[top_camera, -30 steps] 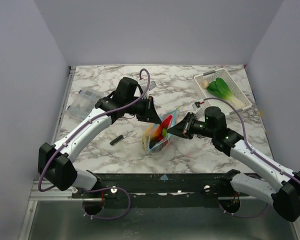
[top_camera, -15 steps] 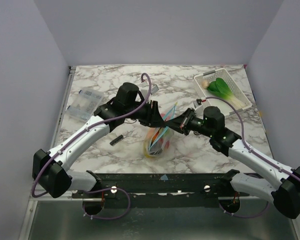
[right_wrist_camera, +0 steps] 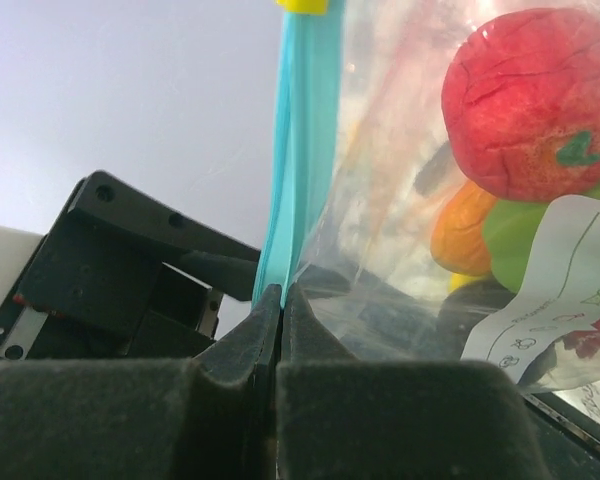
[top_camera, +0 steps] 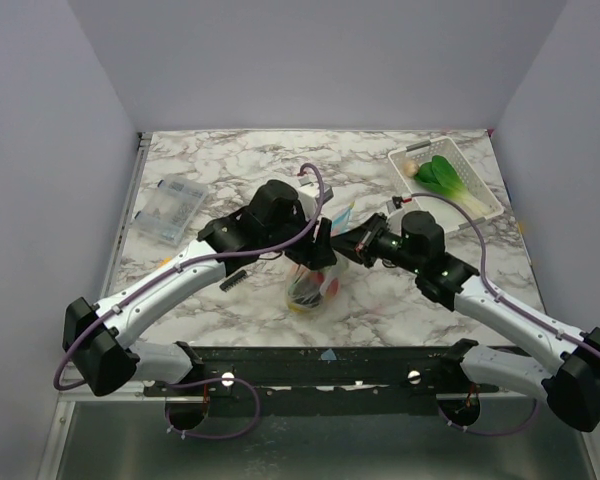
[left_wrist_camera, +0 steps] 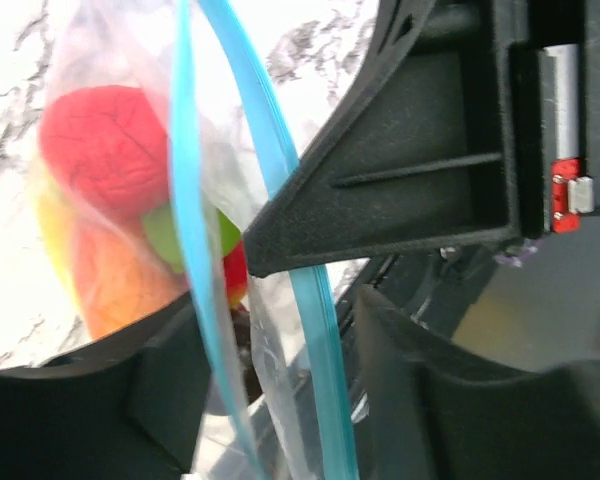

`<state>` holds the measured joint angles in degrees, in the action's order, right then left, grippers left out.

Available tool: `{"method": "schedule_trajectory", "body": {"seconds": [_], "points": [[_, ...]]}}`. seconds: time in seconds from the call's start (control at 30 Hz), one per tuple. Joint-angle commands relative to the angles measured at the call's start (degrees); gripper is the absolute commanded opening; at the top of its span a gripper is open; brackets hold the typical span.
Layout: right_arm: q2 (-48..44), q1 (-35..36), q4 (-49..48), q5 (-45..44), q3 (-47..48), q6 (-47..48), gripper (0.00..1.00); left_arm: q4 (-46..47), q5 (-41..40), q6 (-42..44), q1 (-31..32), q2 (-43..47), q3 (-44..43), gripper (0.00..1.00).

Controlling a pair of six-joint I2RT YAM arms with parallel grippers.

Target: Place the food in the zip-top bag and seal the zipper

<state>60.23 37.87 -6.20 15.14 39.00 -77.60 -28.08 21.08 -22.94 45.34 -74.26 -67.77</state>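
The clear zip-top bag (right_wrist_camera: 380,250) carries a teal-blue zipper (right_wrist_camera: 295,150) and a white label (right_wrist_camera: 560,280), showing red, orange, green and apparently yellow food (right_wrist_camera: 535,100) above the white, grey-veined marble table (top_camera: 220,160).

The left arm (top_camera: 170,282) and the right arm (top_camera: 502,312) reach inward from the lower corners of the top view and meet at centre frame, wrists almost facing each other. The left gripper (top_camera: 323,244) has its fingers (left_wrist_camera: 450,400) spread apart. The right gripper (top_camera: 348,242) has its fingers (right_wrist_camera: 380,420) pressed tight together, pinching the zipper (right_wrist_camera: 295,150) at their tips.
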Motion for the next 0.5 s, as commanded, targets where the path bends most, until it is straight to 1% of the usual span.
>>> {"method": "schedule_trajectory", "body": {"seconds": [0.0,0.1,0.17,0.2,0.27,0.33,0.4,0.43,0.47], "points": [[0.49,1.30,0.36,-3.24,3.57,0.48,0.04,-3.67,-12.48,4.57,2.04,-0.22,-3.02,0.45],[1.02,1.33,3.39,-3.39,5.33,3.90,0.16,-4.45,-16.04,4.94,2.04,-0.56,-3.32,0.20],[1.29,1.35,7.95,-4.89,7.67,9.44,0.32,-4.95,-17.00,5.71,1.94,-0.87,-3.51,0.05],[1.41,1.36,10.19,-5.85,9.40,14.81,0.44,-5.21,-17.32,6.20,1.87,-0.94,-3.49,0.00],[2.01,1.31,15.79,-8.33,13.53,27.22,0.59,-5.51,-16.20,7.12,1.35,-0.79,-3.19,0.00],[2.91,1.24,22.34,-11.71,18.44,39.37,0.63,-5.80,-13.20,7.73,0.14,-0.27,-2.85,0.00],[2.80,0.30,25.17,-14.90,20.22,47.46,0.67,-4.77,-9.34,8.05,-1.43,1.56,-1.46,0.00],[2.73,-0.88,25.02,-14.66,20.11,50.35,0.69,-3.58,-6.50,8.36,-2.25,2.50,-0.39,0.00],[2.71,-2.42,24.33,-12.16,19.97,53.51,0.69,-2.73,-4.07,8.59,-3.14,3.35,0.24,0.00]]}}
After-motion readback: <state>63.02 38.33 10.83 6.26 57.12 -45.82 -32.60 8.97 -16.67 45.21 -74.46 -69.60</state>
